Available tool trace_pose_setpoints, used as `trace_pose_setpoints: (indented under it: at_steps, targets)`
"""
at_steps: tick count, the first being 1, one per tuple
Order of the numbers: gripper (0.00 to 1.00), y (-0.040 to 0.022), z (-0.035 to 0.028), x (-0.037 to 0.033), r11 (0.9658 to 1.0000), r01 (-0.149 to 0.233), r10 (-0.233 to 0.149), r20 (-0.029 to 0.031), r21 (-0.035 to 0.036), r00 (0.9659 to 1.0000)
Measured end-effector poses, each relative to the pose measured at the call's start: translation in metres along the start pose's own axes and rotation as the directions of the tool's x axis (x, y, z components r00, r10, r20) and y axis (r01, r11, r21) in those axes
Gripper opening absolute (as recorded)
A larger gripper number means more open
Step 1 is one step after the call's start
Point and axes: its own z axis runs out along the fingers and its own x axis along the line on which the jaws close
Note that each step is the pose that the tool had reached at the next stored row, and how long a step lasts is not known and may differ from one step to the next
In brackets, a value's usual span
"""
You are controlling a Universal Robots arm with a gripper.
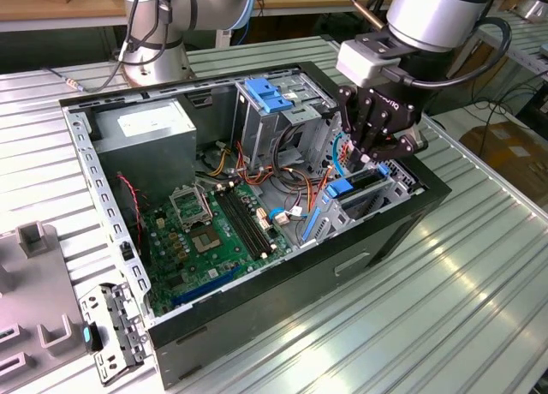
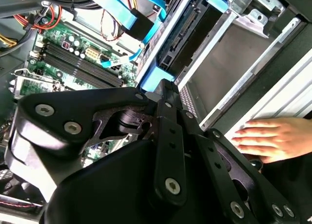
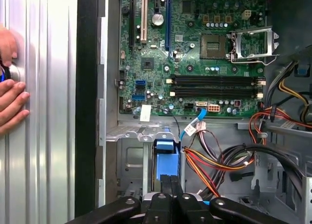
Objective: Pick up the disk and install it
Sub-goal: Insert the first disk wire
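The disk point(image 1: 342, 188) stands on edge in the metal drive bay point(image 1: 390, 197) at the front of the open computer case, with its blue carrier rail facing up. Its dark body point(image 2: 190, 34) and blue rail end point(image 2: 158, 80) show in the second wrist view. The blue rail point(image 3: 165, 148) also shows in the first wrist view. My gripper point(image 1: 370, 161) hangs right over the disk. Its fingers point(image 3: 170, 182) are shut together, and their tips point(image 2: 165, 95) sit at the blue rail's end with nothing between them.
The motherboard point(image 1: 210, 231), a grey power supply point(image 1: 150, 124) and a blue-latched cage point(image 1: 270, 94) fill the case. Orange and black cables point(image 3: 219, 163) lie beside the bay. A person's hand point(image 3: 9, 102) rests on the slatted table by the case wall. Another arm's base point(image 1: 158, 34) stands behind.
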Motion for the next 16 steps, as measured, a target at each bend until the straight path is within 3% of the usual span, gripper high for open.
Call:
trace_pose_setpoints:
  at_steps: [8,10,12,16]
  targets:
    - [0.11,-0.0074,0.0,0.0001,0.9993,0.037,-0.037,0.0,0.0014,0.9993]
    - [0.11,-0.0075,-0.0001,0.0001,0.998,0.063,-0.063,0.0,0.0025,0.998]
    - [0.11,-0.0075,-0.0001,0.0002,0.9927,0.12,-0.12,-0.0002,0.0046,0.9928]
    - [0.11,-0.0113,0.0,-0.0001,0.9907,0.136,-0.136,-0.0005,0.0052,0.9907]
